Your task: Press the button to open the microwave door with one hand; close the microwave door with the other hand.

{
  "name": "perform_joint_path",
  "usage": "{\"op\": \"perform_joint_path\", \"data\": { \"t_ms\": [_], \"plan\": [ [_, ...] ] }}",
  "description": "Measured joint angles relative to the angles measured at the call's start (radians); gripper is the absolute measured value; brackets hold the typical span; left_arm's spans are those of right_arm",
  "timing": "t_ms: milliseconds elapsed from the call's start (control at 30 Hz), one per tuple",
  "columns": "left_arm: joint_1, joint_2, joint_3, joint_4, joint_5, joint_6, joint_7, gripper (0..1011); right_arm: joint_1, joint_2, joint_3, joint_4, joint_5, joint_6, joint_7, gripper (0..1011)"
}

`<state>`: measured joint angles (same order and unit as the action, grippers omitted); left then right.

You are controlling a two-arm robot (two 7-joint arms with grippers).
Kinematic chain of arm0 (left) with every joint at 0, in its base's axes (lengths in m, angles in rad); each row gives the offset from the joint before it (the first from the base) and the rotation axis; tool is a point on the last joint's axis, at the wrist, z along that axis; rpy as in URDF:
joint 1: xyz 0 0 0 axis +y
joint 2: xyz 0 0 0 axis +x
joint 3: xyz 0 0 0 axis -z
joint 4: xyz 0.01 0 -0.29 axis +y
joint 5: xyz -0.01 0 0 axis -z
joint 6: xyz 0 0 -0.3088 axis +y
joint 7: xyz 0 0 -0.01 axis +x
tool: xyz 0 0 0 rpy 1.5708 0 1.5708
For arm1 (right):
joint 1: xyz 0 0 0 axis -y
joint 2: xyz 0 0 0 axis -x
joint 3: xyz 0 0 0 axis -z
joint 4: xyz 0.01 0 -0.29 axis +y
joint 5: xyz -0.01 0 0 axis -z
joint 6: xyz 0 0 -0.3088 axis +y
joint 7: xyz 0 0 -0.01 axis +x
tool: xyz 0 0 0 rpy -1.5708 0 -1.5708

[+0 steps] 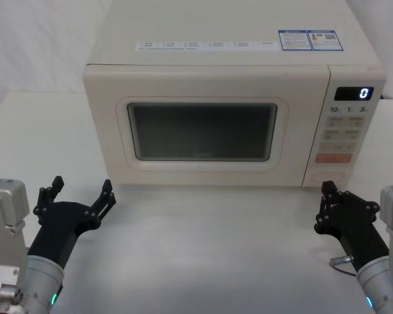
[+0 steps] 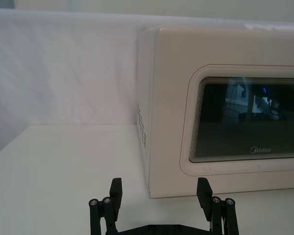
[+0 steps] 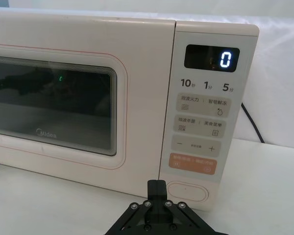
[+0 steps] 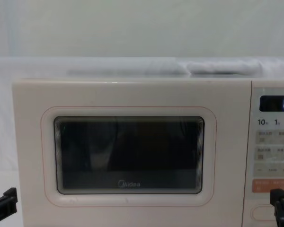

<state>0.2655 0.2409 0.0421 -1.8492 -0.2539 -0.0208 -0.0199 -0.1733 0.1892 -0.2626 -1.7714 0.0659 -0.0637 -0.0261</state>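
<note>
**benchbot_22:** While the cream-white countertop microwave (image 1: 209, 98) sat shut, its wide door with the dark rounded window (image 1: 203, 131) flush all round, the black blocky right gripper (image 3: 157, 188) was clenched and holding nothing, just in front of the large cream oval push button (image 3: 187, 192) at the foot of the control panel. The risk I saw: the orange-pink rectangular key (image 3: 193, 164) sat directly above it, so a push aimed a bit high would've hit that key and the door would've stayed closed.

**tinkerer_lou:** And the left one?

**benchbot_22:** The black left gripper (image 1: 78, 199) was spread wide, empty, low by the door's left end. If the door had swung out on that side, it could've clipped it. Can't tell which side the hinge was on, though.

**tinkerer_lou:** Surface?

**benchbot_22:** Plain white tabletop (image 1: 209, 242), white cloth backdrop (image 2: 63, 73), black power cord (image 3: 252, 125) trailing behind the right side.
</note>
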Motion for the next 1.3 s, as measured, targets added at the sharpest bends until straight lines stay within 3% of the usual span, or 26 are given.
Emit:
{"op": "perform_joint_path", "data": {
  "t_ms": [567, 1000, 1167, 1300],
  "plan": [
    [0.000, 0.000, 0.000, 0.000, 0.000, 0.000, 0.000, 1001, 0.002, -0.002, 0.002, 0.000, 0.000, 0.004, 0.004, 0],
    [0.000, 0.000, 0.000, 0.000, 0.000, 0.000, 0.000, 1001, 0.053, -0.007, 0.035, -0.035, 0.003, 0.175, 0.100, 0],
    [0.000, 0.000, 0.000, 0.000, 0.000, 0.000, 0.000, 1001, 0.061, -0.003, 0.050, -0.039, 0.004, 0.214, 0.126, 0],
    [0.000, 0.000, 0.000, 0.000, 0.000, 0.000, 0.000, 1001, 0.078, 0.005, 0.075, -0.016, 0.038, 0.237, 0.180, 0]
  ]
}}
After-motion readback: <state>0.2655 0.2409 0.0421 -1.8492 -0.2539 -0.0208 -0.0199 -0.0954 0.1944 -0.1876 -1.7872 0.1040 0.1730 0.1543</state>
